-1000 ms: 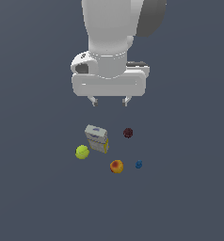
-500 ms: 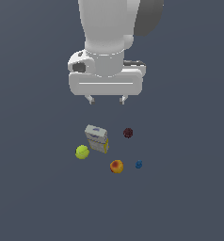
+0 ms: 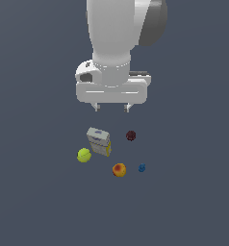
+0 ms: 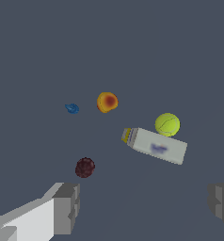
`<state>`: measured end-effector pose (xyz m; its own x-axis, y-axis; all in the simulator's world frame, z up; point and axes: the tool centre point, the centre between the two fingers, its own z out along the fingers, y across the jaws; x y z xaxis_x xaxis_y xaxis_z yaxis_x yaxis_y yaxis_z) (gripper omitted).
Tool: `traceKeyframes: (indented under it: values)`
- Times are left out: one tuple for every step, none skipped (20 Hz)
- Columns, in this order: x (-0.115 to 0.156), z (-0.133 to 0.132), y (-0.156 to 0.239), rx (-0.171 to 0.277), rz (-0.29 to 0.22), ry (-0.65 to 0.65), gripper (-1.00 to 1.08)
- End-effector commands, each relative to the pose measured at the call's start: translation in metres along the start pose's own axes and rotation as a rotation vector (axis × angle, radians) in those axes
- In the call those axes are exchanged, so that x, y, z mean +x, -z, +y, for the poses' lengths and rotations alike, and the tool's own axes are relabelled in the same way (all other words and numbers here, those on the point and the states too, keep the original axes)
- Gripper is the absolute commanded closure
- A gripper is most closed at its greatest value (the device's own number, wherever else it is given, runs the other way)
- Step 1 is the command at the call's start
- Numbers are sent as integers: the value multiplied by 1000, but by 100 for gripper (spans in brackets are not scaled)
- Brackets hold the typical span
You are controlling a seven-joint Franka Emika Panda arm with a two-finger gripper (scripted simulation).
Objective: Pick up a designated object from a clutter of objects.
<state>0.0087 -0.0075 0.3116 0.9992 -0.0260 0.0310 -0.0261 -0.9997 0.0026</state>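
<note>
The dark maroon ball-like fruit (image 3: 131, 135) lies on the grey floor, at the exterior view's right of the white-and-yellow carton box (image 3: 99, 141). It also shows in the wrist view (image 4: 84, 167), close to one fingertip (image 4: 68, 207). My gripper (image 3: 111, 107) hangs open and empty well above the clutter, its fingers spread wide. The yellow-green ball (image 3: 84, 155), the orange-red fruit (image 3: 119, 169) and the tiny blue piece (image 3: 142, 167) lie near the carton.
The carton (image 4: 155, 146) lies on its side with the yellow-green ball (image 4: 167, 124) touching or nearly touching it. The orange-red fruit (image 4: 107, 102) and blue piece (image 4: 72, 108) lie apart from the maroon fruit. Plain grey floor surrounds the group.
The arm and gripper have shifted slightly toward the exterior view's right and a little lower. The objects have not moved.
</note>
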Motion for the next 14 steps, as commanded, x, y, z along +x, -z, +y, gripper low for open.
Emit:
traceKeyframes:
  values:
    - [-1,-6,-14,-1,-2,-14,-92]
    - [-1,-8,-20,-1,-3,-22,-92]
    - [-2,-11,-27,-2,-4,-29,-92]
    - [-3,-14,-34,-2,-5,-38,-92]
    - [-4,-18,-42,-3,-5,-47,-92]
    - [-6,-21,-51,-3,-6,-56,-92]
    - [-7,-25,-60,-3,-7,-67,-92]
    - [-9,-29,-69,-4,-8,-77,-92]
    - [-12,-33,-79,-4,-10,-89,-92]
    - [-14,-38,-90,-5,-11,-101,-92]
    - [-18,-42,-100,-5,-12,-113,-92]
    - [-21,-46,-110,-5,-13,-125,-92]
    - [-25,-51,-120,-5,-14,-137,-92]
    - [-29,-55,-130,-5,-15,-149,-92]
